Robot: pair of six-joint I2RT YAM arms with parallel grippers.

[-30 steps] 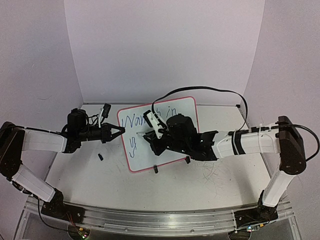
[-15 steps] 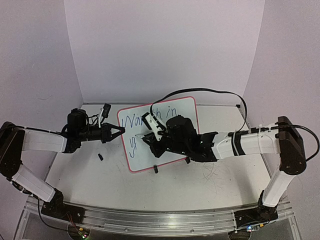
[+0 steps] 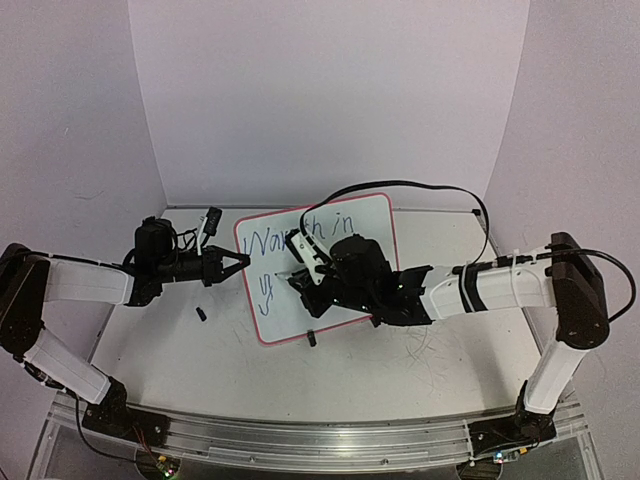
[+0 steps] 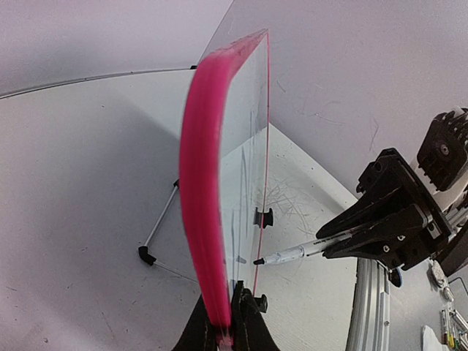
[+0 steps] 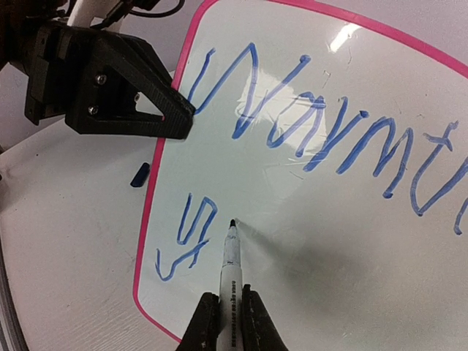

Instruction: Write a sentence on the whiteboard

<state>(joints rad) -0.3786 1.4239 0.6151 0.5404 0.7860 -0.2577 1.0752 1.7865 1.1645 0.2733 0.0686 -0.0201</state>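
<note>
Right gripper point(image 5: 227, 311): pinched narrow on a slim white marker with a black tip point(image 5: 229, 259). The barrel runs straight out from between my fingers and the tip points away from me at the board.

Small glossy whiteboard point(image 5: 314, 241) with a thin pink frame stands tilted on its metal wire stand point(image 4: 157, 227), mid-table between the two arms. Its long axis runs left to right across my wrist view.

Black left gripper point(image 4: 228, 311) is closed tight on the pink frame at the board's left edge. It sits well to the left of my tip, outside the writing area.

Dark blue slanted sentence point(image 5: 322, 135): the top line starts with a big W near the left frame and runs right, past the edge of my view. The second line so far is only one small letter point(image 5: 186, 238) at lower left.

Marker tip sits just right of that letter. It is very close to the glossy face, but I cannot tell whether it touches.

Judgement: the bare white I need lies to the right of the tip, under the top line. The coming stroke should travel rightward along the board's long axis, rising slightly to match the slant. My right arm is the one over the face, so the stroke is its job.
</note>
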